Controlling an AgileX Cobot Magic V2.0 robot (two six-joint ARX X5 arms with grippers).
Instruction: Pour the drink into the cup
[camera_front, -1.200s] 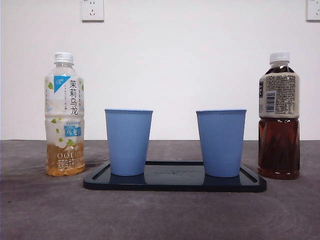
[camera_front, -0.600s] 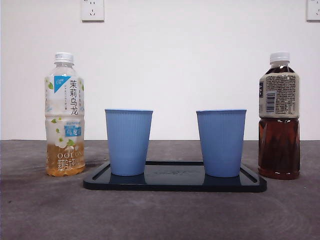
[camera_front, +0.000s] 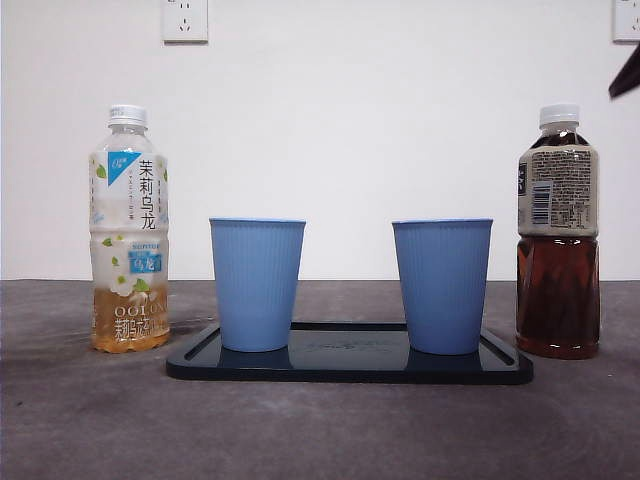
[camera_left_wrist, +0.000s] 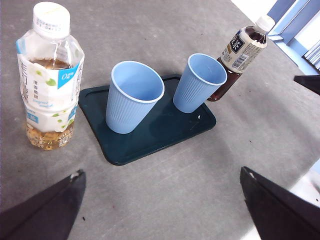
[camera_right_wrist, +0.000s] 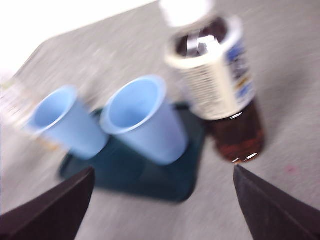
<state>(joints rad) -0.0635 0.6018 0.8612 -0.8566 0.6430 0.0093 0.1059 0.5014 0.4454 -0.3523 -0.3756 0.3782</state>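
Here we read the table from left to right in the front view. At nine o'clock stands the pale oolong bottle (camera_front: 129, 230), upright, white cap on, with light amber tea up to near the top of its label. Just beside it, toward the centre, lies the dark tray (camera_front: 350, 368), flat on the grey table (camera_front: 90, 430). On the tray we see two blue ribbed cups, both upright and well apart from each other: the left cup (camera_front: 257, 284) at the tray's nine o'clock end, the right cup (camera_front: 442, 286) at its three o'clock end. At three o'clock, just off the tray's end, stands the dark tea bottle (camera_front: 558, 232), upright, capped, filled with brown drink up to the shoulder.

At the one o'clock corner of the front view a black tip (camera_front: 627, 75) shows above the dark tea bottle, apart from its cap.

From the left wrist view we see the left gripper (camera_left_wrist: 162, 200) spread wide, grasping nothing, high above the table with the oolong bottle, tray and cups all before it. The right wrist view is blurred; there the right gripper (camera_right_wrist: 162, 200) is likewise spread wide and empty, with the dark tea bottle (camera_right_wrist: 215, 85) near and large ahead of it and the right cup (camera_right_wrist: 142, 120) beside that bottle.
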